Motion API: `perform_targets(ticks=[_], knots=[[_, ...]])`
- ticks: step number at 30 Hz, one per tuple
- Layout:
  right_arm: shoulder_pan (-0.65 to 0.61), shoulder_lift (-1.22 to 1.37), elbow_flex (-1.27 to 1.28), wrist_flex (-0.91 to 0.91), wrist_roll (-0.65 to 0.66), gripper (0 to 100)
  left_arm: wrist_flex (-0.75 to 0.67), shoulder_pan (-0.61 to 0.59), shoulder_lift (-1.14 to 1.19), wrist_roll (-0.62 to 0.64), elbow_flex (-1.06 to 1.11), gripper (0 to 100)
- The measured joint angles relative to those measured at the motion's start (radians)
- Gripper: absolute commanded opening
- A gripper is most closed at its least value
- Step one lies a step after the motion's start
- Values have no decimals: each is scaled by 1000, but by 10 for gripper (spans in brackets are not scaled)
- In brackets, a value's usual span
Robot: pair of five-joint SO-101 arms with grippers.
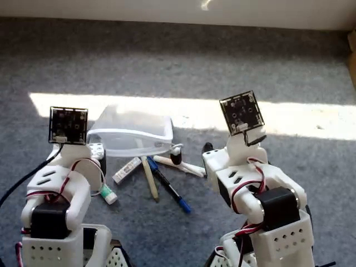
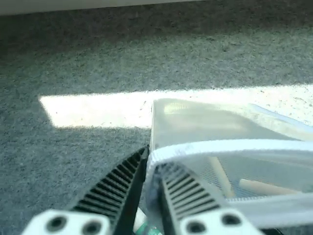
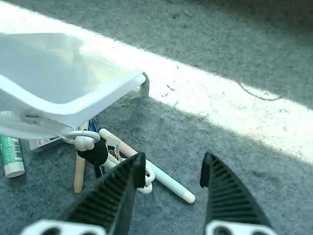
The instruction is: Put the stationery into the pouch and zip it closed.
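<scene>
The left gripper (image 2: 149, 157) is pressed together on the white rim of the pouch (image 2: 205, 122). The right gripper (image 3: 173, 165) hangs with its jaws spread above the grey carpet (image 1: 222, 61), just beside the white pen (image 3: 164, 180).

The translucent pouch lies in a sunlit strip between the two arms. The rest of the stationery is on the carpet just in front of it:
- The tube (image 3: 11, 155) has a green label with fine print too small to read.
- The flat white box (image 1: 127, 169) bears coloured print that is equally unreadable.
- The white pen carries a dark mark near one end.
- A beige stick (image 1: 150, 179) and a dark pen (image 1: 168, 188) with a blue tip lie side by side.
- A black toggle (image 3: 93, 151) on a white cord hangs at the pouch's corner.

In the left wrist view, pale stick shapes show through the pouch wall. I cannot tell whether they are inside it or behind it.
</scene>
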Motion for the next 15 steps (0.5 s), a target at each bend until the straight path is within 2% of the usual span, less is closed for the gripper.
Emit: perform_targets(ticks=[8,15], knots=[[14,2,132,-140,0,170,103,-18,101,12,-189,7],[11,2,152,-169,0,170,132,-87,236,20,-304,7]])
